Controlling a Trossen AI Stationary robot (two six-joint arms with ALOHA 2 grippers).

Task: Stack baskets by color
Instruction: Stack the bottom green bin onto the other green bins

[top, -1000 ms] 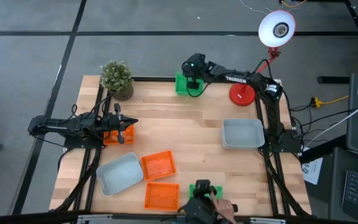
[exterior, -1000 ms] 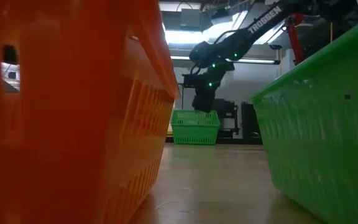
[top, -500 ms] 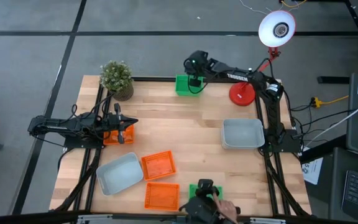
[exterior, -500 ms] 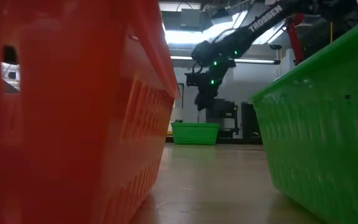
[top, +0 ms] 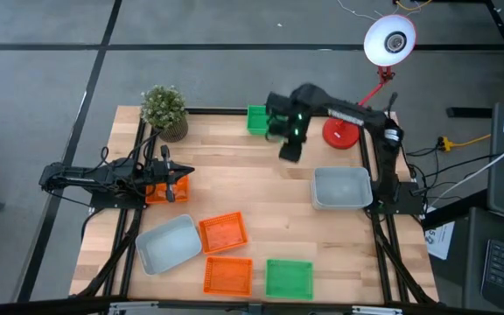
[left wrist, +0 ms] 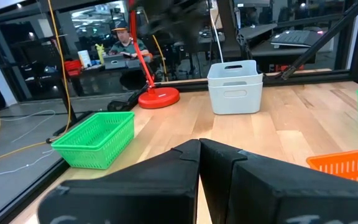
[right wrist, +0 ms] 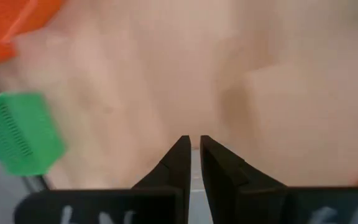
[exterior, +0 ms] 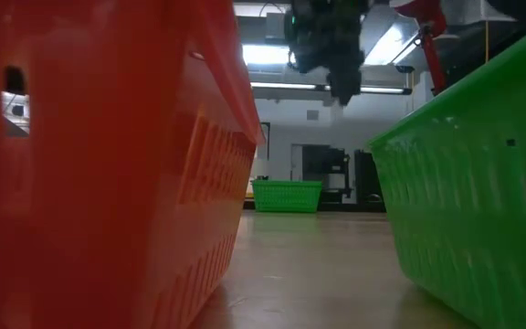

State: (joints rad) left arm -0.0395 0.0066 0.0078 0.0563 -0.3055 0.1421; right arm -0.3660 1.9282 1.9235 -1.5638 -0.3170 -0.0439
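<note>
High view: right gripper (top: 289,149) hangs over bare wood, fingers nearly together, holding nothing. Just behind it, at the table's far edge, sits a green basket (top: 257,119); another green basket (top: 288,278) lies well apart at the near edge. Left gripper (top: 180,181), closed and empty, waits by an orange basket (top: 157,191).

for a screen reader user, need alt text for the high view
Overhead: the right claw, empty, hangs over a wooden table near a green basket. Orange, grey and green baskets lie scattered; the left claw rests by an orange basket.
</note>
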